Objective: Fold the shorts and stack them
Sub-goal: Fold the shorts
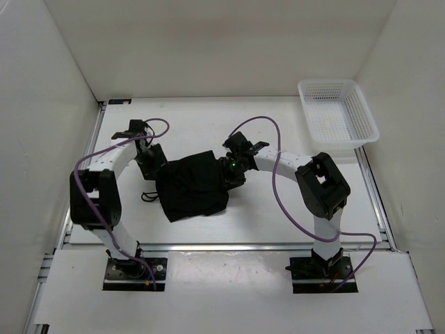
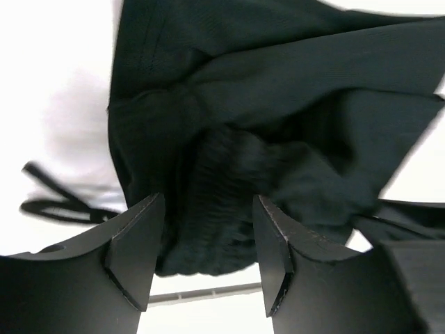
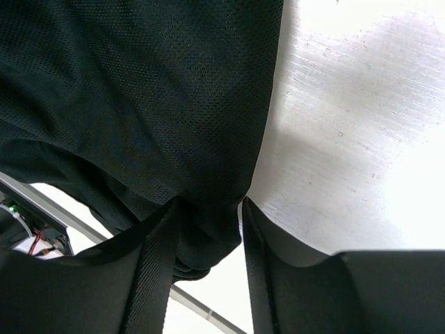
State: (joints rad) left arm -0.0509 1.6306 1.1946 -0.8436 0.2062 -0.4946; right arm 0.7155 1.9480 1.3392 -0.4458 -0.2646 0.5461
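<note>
The black shorts [image 1: 191, 184] lie bunched in the middle of the table, between my two grippers. My left gripper [image 1: 150, 160] is at their left edge. In the left wrist view the left gripper [image 2: 207, 236] is open around the thick gathered waistband [image 2: 215, 181], and the shorts' drawstring [image 2: 55, 202] trails to the left. My right gripper [image 1: 231, 171] is at the shorts' right edge. In the right wrist view the right gripper [image 3: 208, 223] is open around a fold of the black mesh fabric [image 3: 139, 104] just above the white table.
A white plastic basket [image 1: 337, 111] stands at the back right corner. The drawstring [image 1: 148, 197] lies on the table left of the shorts. White walls enclose the table on three sides. A metal rail [image 1: 229, 245] runs along the near edge.
</note>
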